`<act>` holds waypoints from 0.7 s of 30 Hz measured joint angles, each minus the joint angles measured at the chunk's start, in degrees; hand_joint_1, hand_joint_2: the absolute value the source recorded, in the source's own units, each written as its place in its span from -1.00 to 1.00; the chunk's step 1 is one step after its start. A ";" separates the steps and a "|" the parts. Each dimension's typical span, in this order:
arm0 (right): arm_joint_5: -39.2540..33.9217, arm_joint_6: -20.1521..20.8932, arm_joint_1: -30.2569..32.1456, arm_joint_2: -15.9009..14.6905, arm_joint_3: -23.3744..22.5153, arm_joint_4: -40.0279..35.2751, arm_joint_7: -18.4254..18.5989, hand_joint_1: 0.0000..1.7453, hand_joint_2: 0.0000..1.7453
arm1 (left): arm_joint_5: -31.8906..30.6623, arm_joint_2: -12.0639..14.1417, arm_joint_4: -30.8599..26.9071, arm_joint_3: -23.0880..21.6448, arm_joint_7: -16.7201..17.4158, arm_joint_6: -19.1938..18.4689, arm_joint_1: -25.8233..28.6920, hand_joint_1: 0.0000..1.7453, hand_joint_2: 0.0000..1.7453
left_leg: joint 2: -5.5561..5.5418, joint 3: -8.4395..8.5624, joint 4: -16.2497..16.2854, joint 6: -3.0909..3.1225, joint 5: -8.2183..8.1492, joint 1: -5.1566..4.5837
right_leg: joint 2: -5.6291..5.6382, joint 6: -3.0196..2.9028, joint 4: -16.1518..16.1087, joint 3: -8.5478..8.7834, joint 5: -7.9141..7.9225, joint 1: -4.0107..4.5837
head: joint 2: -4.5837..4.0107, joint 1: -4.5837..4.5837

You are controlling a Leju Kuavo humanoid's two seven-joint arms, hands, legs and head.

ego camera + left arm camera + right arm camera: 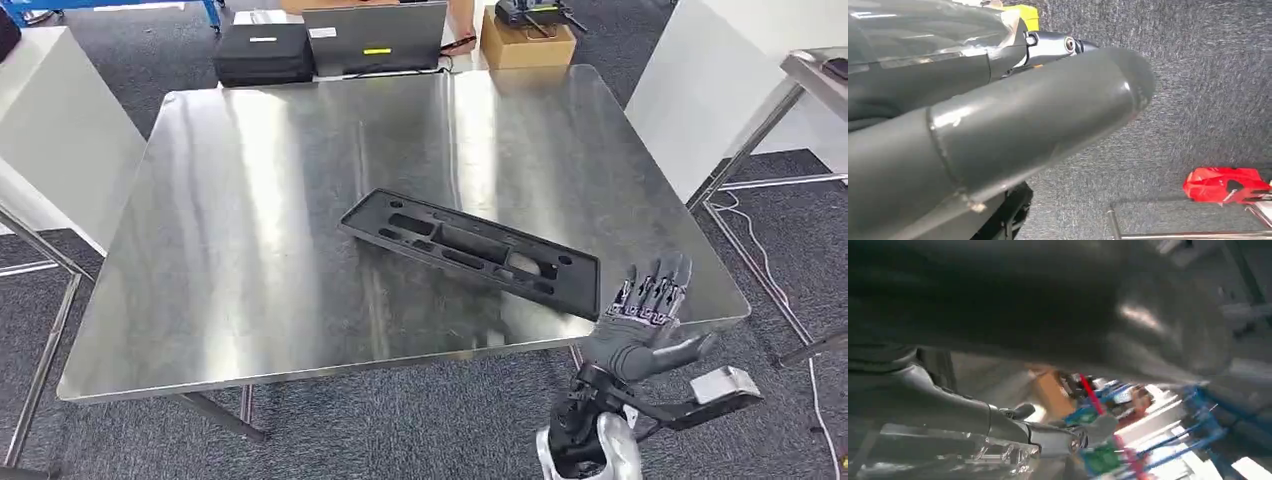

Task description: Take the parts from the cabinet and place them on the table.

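Head view first: a square brushed stainless-steel surface (250,250) takes up most of the frame, and on it lies the long flat black plastic part with cut-out slots (470,250), just to the five o'clock side of centre, running on a slant from ten o'clock to four o'clock. At five o'clock, right at the near edge of the surface, the right hand (645,320) is raised with its dark fingers (660,285) pointing up and spread apart, gripping nothing; it sits just beside the part's near end, and whether it touches it I cannot tell. Beyond the far edge, at twelve o'clock, a black rectangular case (265,52), a grey laptop (375,38) and a brown cardboard box (527,42) with a dark device lying on top of it. Grey carpet floor (400,430) all around.

Over to the left wrist view: the left hand (998,130) looms close, a thick grey thumb across the frame; how its fingers lie I cannot tell. Behind it is the carpet, a bright red plastic object (1225,184) and a metal frame leg (1173,234).

Right wrist view now: blurred. The grey hand is close up against the camera, with a brown box-like shape (1050,390) and blue and red smears beyond.
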 joint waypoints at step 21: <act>23.18 -1.68 2.65 -0.44 -1.27 -3.93 0.09 -1.00 -1.00 | 0.52 0.00 0.00 1.70 -1.57 0.46 0.04 -1.00 -1.00 | 0.03 0.08 -0.01 0.00 0.00 0.01 | 0.05 -0.04 0.00 0.00 -0.01 0.01 | 0.00 0.04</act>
